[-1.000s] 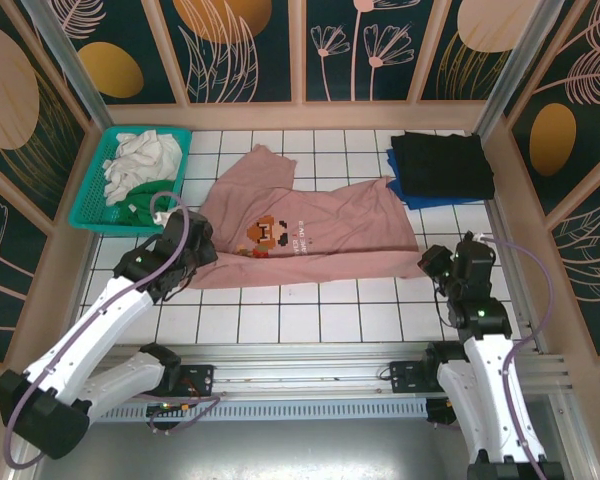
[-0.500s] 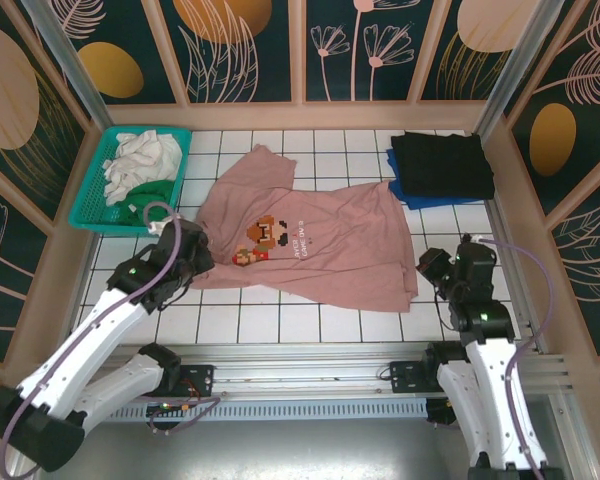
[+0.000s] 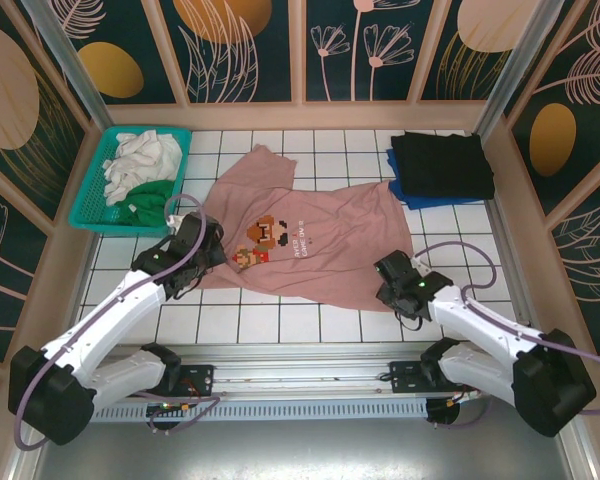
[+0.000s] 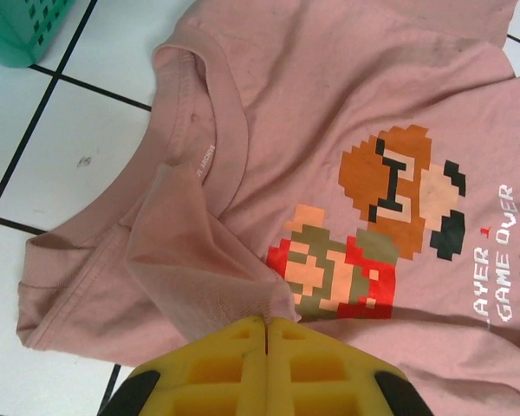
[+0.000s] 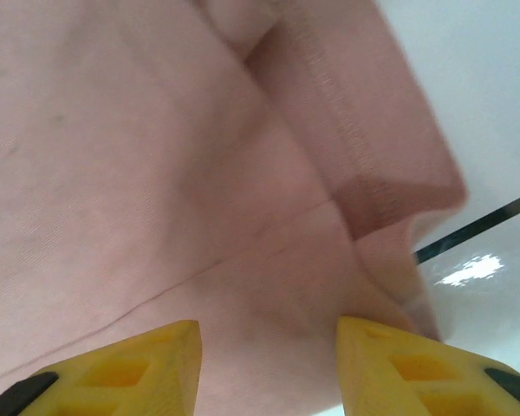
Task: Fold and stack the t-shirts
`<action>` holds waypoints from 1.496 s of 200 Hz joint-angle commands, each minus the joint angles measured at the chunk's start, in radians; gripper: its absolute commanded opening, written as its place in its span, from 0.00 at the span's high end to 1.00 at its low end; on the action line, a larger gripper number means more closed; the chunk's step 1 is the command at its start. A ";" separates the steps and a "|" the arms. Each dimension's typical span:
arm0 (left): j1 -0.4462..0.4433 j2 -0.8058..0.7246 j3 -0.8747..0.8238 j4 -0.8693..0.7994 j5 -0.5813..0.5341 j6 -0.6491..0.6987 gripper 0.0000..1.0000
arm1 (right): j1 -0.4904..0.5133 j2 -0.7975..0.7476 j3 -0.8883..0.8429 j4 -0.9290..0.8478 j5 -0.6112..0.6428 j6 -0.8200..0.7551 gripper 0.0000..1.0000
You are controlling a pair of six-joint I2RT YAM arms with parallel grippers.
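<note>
The dusty-pink t-shirt (image 3: pixel 320 235) lies spread on the white tiles, its pixel print (image 4: pixel 390 217) facing up. My left gripper (image 4: pixel 266 322) is shut on a raised fold of its cloth near the collar; from above, the left gripper (image 3: pixel 202 250) sits at the shirt's left edge. My right gripper (image 5: pixel 269 334) stands open just over the shirt's near right corner, beside the stitched hem (image 5: pixel 364 147), with nothing between its fingers; from above, the right gripper (image 3: pixel 392 287) is on that corner. A black t-shirt (image 3: pixel 442 160) rests folded on a blue one (image 3: pixel 420 197) at the back right.
A teal lattice basket (image 3: pixel 88 212) at the back left holds a white t-shirt (image 3: pixel 140 155) and a green one (image 3: pixel 152 195). Wooden-framed walls close in the table on three sides. Bare tiles (image 3: pixel 280 320) run along the near edge.
The shirt's near right hem was drawn toward me, then my right gripper opened, let it go and swung left over that corner. My left gripper shifted slightly right, still holding cloth.
</note>
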 commanded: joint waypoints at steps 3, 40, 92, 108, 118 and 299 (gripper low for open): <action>-0.004 0.033 0.021 0.045 -0.032 0.056 1.00 | -0.048 0.041 0.065 0.011 0.125 -0.021 0.59; -0.004 0.055 0.020 0.070 -0.035 0.079 1.00 | -0.186 0.091 0.072 0.150 0.013 -0.170 0.59; -0.004 0.088 0.015 0.095 -0.032 0.088 1.00 | -0.219 0.203 0.070 0.254 -0.058 -0.253 0.60; -0.004 0.094 0.016 0.096 -0.035 0.088 1.00 | -0.220 0.225 0.059 0.283 -0.076 -0.259 0.59; -0.004 0.095 0.016 0.093 -0.037 0.089 1.00 | -0.220 0.226 0.048 0.301 -0.096 -0.260 0.60; -0.004 -0.083 0.138 -0.086 -0.046 0.091 1.00 | -0.185 -0.231 0.328 -0.236 0.008 -0.277 1.00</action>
